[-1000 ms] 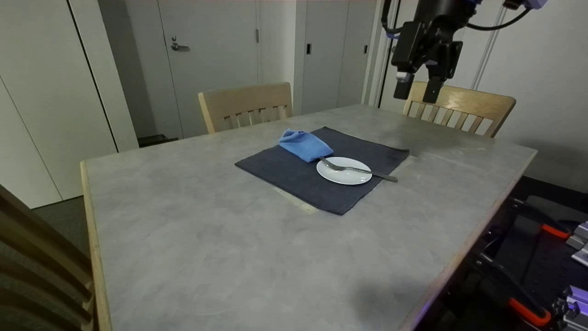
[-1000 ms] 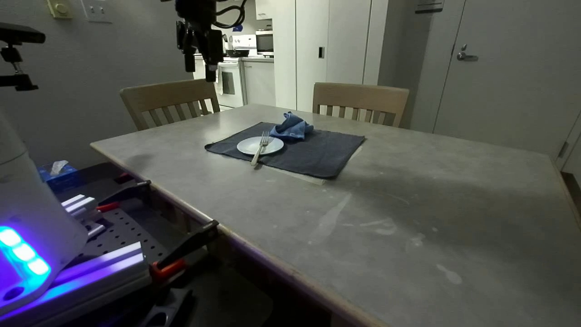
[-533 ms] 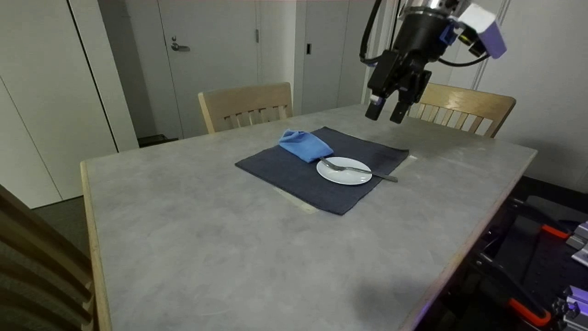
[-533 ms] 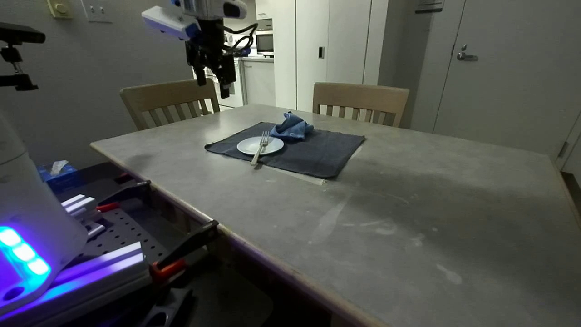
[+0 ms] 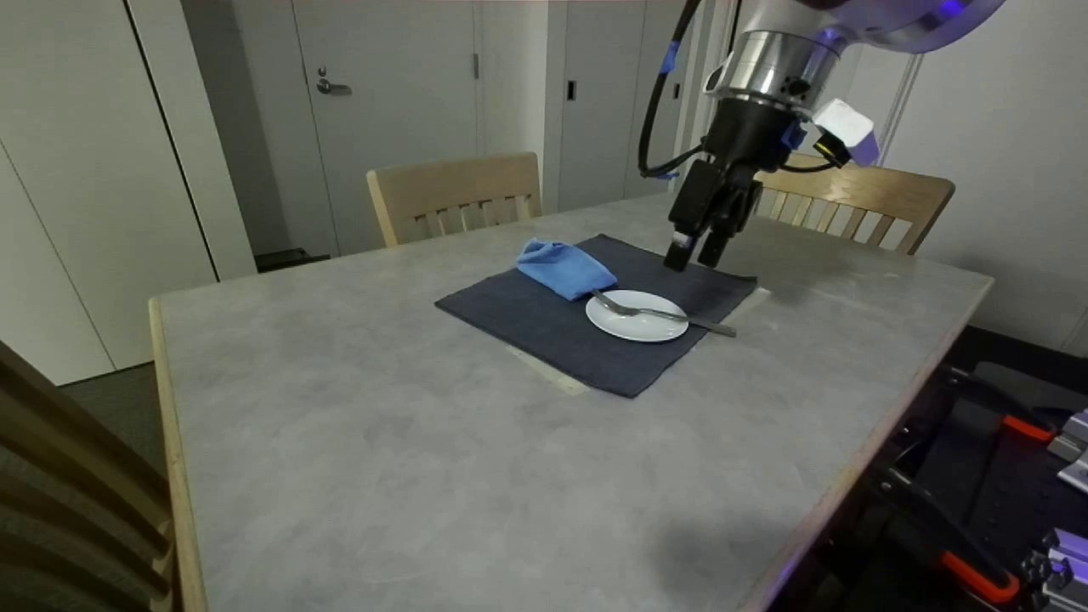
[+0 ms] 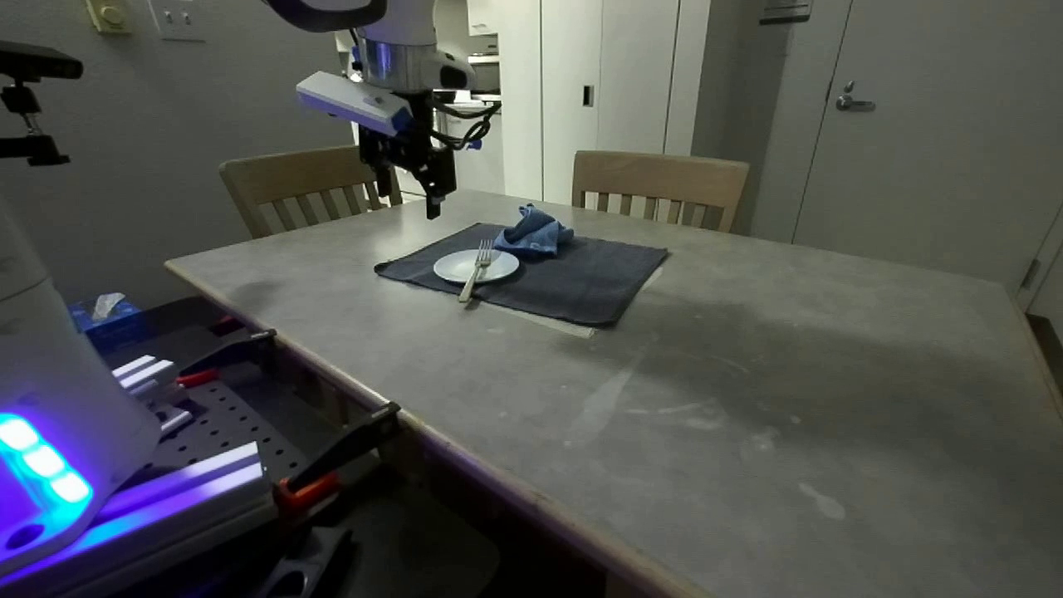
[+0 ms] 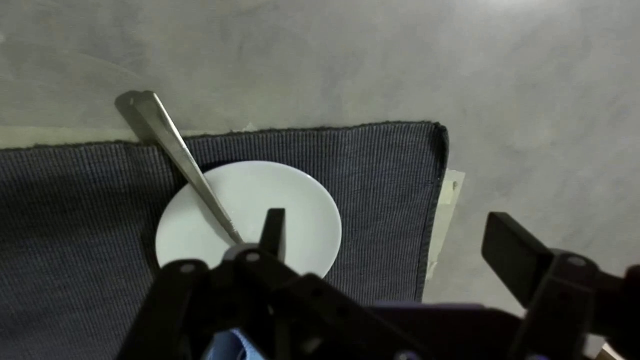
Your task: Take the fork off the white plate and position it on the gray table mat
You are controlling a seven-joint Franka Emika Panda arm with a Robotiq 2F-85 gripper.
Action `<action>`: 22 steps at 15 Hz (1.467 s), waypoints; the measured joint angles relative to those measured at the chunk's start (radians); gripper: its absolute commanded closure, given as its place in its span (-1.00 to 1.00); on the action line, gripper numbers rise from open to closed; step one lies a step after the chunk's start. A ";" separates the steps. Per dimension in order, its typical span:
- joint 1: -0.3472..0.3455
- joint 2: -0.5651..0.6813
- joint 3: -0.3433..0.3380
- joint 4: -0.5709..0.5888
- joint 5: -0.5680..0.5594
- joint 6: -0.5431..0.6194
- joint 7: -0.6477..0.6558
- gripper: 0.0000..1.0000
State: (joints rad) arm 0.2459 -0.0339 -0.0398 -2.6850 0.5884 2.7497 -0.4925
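Upper right in an exterior view: gripper (image 5: 695,257), jaws wide apart, clear of fork (image 5: 667,315) and white plate (image 5: 631,331).

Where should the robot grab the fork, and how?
Probably by the handle of the fork, from above, pinching across its narrow width. It juts past the rim of the white plate and the edge of the gray mat, and the shadow beside it suggests room underneath.
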 measured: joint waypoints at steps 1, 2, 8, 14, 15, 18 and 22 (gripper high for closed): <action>0.000 0.000 0.000 0.002 0.000 0.000 0.000 -1.00; -0.008 0.000 0.006 -0.001 -0.024 0.000 0.012 -1.00; -0.069 0.056 0.039 -0.042 -0.280 0.109 0.152 -1.00; -0.097 0.082 0.089 -0.033 -0.378 0.198 0.169 -1.00; -0.100 0.090 0.106 -0.030 -0.353 0.199 0.144 -1.00; -0.128 0.133 0.153 -0.013 -0.287 0.206 0.050 -1.00; -0.204 0.200 0.176 0.036 -0.326 0.220 -0.017 -1.00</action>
State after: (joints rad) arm 0.0420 0.1657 0.1367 -2.6492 0.2626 2.9699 -0.5091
